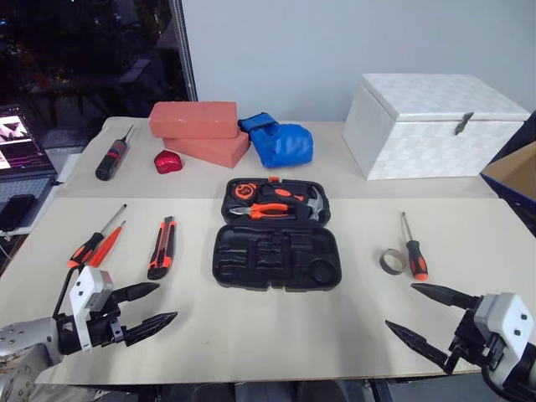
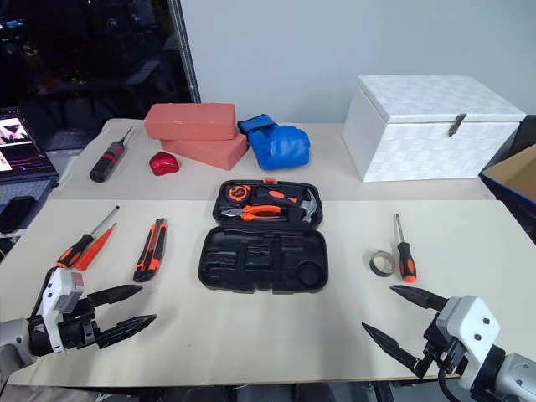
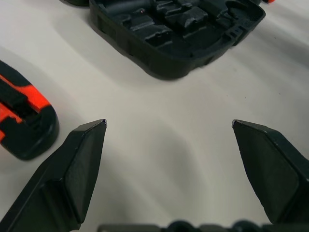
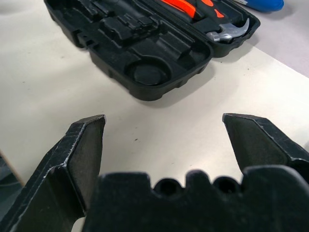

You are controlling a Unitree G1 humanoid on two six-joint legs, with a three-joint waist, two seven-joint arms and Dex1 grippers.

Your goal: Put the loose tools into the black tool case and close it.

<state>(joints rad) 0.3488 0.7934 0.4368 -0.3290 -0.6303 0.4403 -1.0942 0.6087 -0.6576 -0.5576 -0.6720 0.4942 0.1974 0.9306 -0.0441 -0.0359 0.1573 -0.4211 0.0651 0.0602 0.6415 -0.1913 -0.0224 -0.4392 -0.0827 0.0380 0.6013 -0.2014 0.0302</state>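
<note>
Bright, even overhead light gives soft shadows on the table (image 1: 251, 335); wrist views blur slightly up close.

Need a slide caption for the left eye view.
Open tool case mid-table, loose tools either side; left gripper and right gripper open, empty.

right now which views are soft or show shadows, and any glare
Left wrist view: the utility knife and tool case look soft, with a faint shadow under the case. Right wrist view: the gripper's own fingers are blurred up close. Left eye view: even light, no glare on the table.
</note>
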